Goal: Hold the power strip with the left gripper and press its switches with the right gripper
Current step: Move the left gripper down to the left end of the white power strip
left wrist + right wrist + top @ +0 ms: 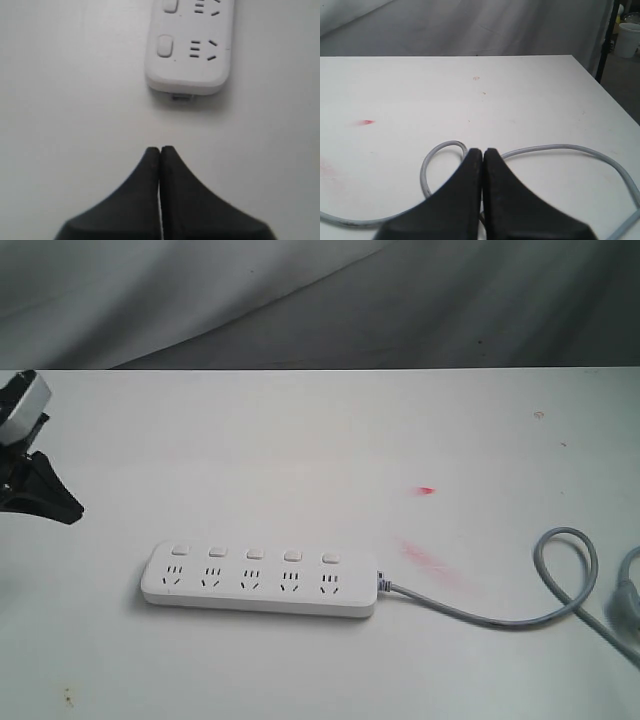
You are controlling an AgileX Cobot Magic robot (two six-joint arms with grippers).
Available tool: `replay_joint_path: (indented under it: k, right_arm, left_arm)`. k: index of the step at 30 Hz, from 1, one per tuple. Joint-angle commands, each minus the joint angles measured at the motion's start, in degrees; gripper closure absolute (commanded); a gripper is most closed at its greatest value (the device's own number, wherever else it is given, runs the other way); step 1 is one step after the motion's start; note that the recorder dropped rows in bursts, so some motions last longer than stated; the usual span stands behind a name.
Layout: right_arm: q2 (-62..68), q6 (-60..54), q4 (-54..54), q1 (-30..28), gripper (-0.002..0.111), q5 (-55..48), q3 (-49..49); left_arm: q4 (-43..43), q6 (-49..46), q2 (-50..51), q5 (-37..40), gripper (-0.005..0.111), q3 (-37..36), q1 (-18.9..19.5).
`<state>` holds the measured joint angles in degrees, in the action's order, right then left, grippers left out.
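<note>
Closest to the front edge of the bench (300, 430), left of its middle, the power strip (258, 580) lies flat and parallel to that edge. Its five switches (254, 554) run in a row along its far side, and nothing touches it. That is the main hazard: a press on an unheld strip would likely skid or tip it rather than click the button. Its grey cord (560, 585) leaves the right end and loops toward the right edge. The right gripper (482, 151) hangs over those loops with its jaws pressed together, and it is out of the exterior view. Travelling low toward the switches, it could catch a loop and drag the strip askew. With so narrow a tip, a slightly off aim would land on a socket face or between two buttons. A little farther back, at the left edge, the left gripper (160, 150) points at the strip's rounded left end, apart from it, with its wedge jaws fully closed. It must spread them before it arrives or it will only shove the strip. If it clamps too far in, it could cover or trip the end switch. Beyond the strip, faint red smears (420, 552) mark the bench right of the middle and are unlikely to matter.
</note>
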<state>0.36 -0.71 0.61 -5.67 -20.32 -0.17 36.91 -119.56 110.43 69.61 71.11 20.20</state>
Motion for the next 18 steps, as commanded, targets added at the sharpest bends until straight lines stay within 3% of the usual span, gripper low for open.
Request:
replay_joint_path:
  k: [1, 8, 10, 13, 17, 18]
  right_arm:
    - [-0.4, -0.1, 0.7, -0.2, 0.108, 0.8, 0.2]
    - [-0.4, -0.1, 0.7, -0.2, 0.108, 0.8, 0.2]
    - [-0.4, -0.1, 0.7, -0.2, 0.108, 0.8, 0.2]
    - [-0.4, -0.1, 0.7, -0.2, 0.108, 0.8, 0.2]
    - [-0.4, -0.1, 0.7, -0.2, 0.108, 0.8, 0.2]
    - [-0.4, -0.1, 0.7, -0.2, 0.108, 0.8, 0.2]
  left_arm:
    - [-6.1, -0.4, 0.4, 0.4, 0.106, 0.4, -5.1]
    - [1.4, -0.4, 0.4, -2.4, 0.105, 0.4, -7.8]
    - [1.6, -0.4, 0.4, -1.6, 0.099, 0.4, -7.8]
    - [1.4, -0.4, 0.4, 0.4, 0.078, 0.4, -7.8]
    - [2.3, -0.4, 0.4, 0.4, 0.037, 0.3, -7.8]
    - [2.8, -0.4, 0.4, 0.4, 0.033, 0.2, -7.8]
